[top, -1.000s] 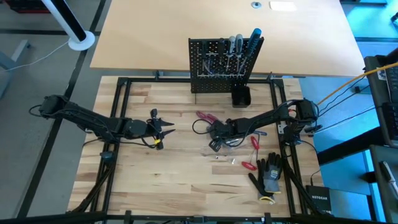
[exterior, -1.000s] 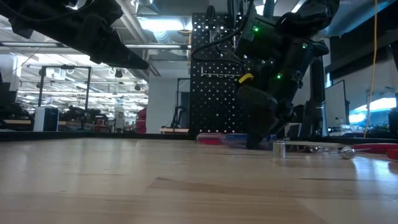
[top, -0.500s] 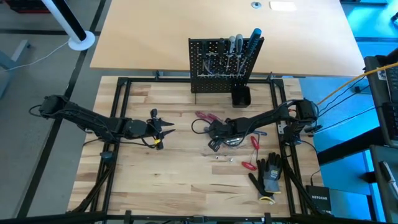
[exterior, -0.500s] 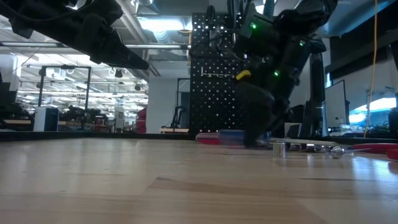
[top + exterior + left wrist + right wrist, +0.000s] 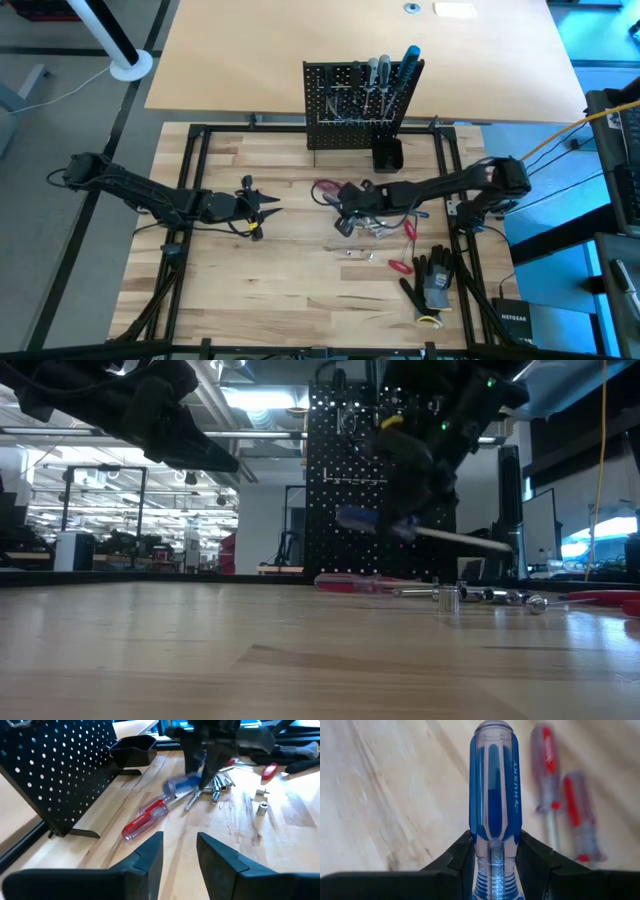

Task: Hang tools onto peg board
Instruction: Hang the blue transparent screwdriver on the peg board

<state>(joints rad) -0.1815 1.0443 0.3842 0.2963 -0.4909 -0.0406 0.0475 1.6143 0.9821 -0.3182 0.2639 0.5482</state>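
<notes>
Wooden worktop (image 5: 290, 270) under an overhead camera, with the peg board (image 5: 345, 105) upright at 12 o'clock, several tools already hung on it. Against the views of a second ago, the blue screwdriver (image 5: 375, 522) no longer lies among the loose tools at centre: the right hand (image 5: 345, 212) has lifted it clear of the wood, so one more tool appears picked and ready to carry to the board. In the right wrist view the two fingers (image 5: 457, 857) clamp the blue handle low down, near the shaft, its butt pointing away from the wrist. In the low view the shaft slopes downward out of the hand. The right arm reaches in from 3 o'clock, its hand just short of centre. Red screwdrivers (image 5: 146, 819) and small metal bits (image 5: 360, 253) remain on the wood. The left hand (image 5: 262, 208) waits at 9 o'clock, fingers parted and empty.
</notes>
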